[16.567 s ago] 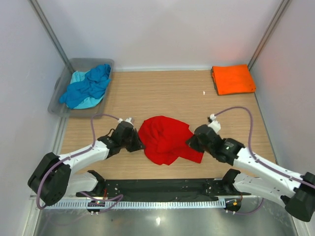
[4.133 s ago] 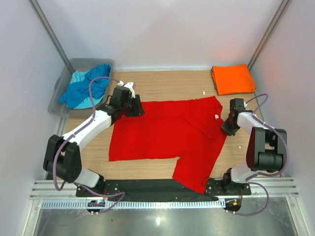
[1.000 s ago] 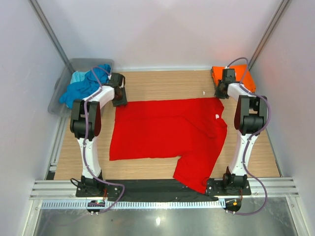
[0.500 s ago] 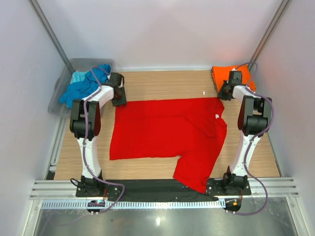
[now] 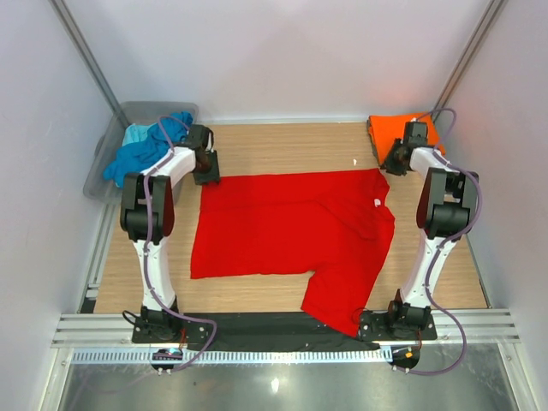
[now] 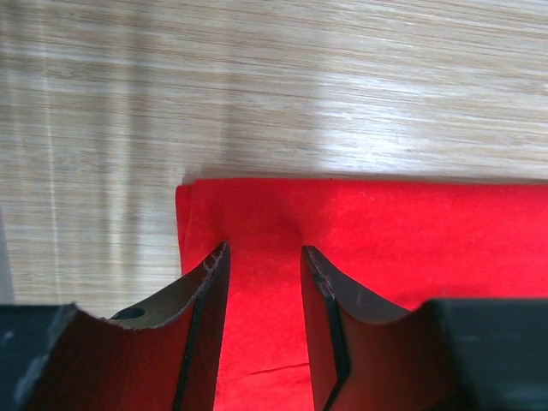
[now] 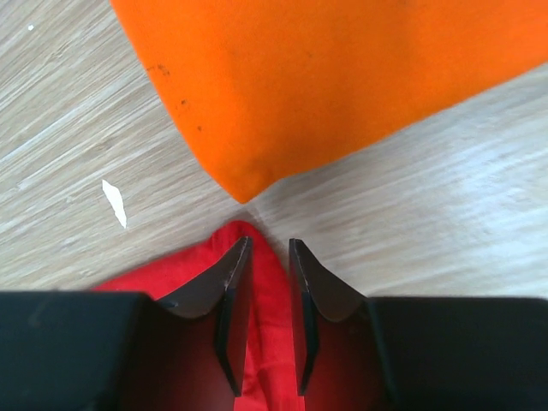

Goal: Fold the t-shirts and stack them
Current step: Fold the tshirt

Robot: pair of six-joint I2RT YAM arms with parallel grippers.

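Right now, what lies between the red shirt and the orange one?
Nothing. The right wrist view shows only a thin strip of bare table between the red t-shirt and the orange t-shirt; a white scrap lies aside.

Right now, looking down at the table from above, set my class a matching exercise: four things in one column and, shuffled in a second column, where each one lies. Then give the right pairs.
Things
1. red t-shirt
2. orange t-shirt
3. blue t-shirt
4. white scrap

Places
A. heaped in the grey tub at the far left corner
B. on the table, just beyond the red one's far edge
C. spread flat across the middle
D. folded at the far right corner

Pairs: 1-C, 2-D, 3-A, 4-B
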